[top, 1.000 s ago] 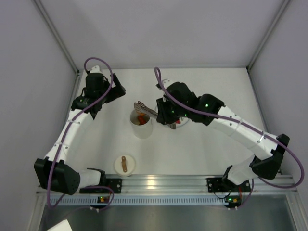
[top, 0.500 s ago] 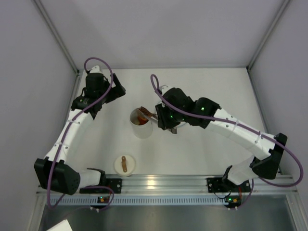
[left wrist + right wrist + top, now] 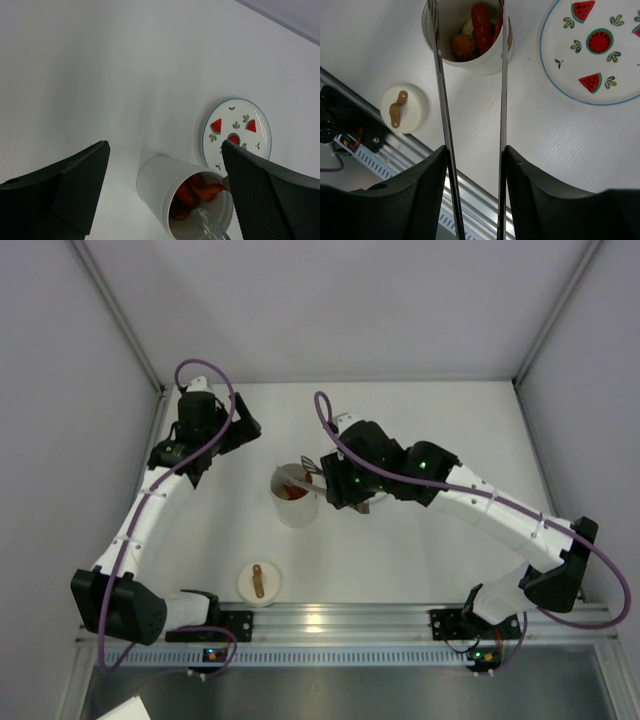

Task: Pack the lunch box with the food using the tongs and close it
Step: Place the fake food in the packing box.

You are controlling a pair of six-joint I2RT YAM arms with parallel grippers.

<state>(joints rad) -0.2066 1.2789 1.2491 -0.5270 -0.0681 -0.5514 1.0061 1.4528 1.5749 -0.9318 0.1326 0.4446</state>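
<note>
Within the right pincer (image 3: 475,156), tongs (image 3: 443,100) reach the lunch box (image 3: 470,65).

The lunch box (image 3: 296,504) stands mid-table with orange food (image 3: 291,491) inside. From its 3 o'clock, the right gripper (image 3: 340,483) holds the tongs (image 3: 310,470) over the rim. The lid (image 3: 259,582) lies at 7 o'clock.

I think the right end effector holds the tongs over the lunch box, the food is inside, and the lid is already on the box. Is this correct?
Not quite. The lid is not on the lunch box. It lies on the table, apart from the box, as the right wrist view shows. The rest is right: the right end effector holds the tongs over the open box, with the food inside.
</note>
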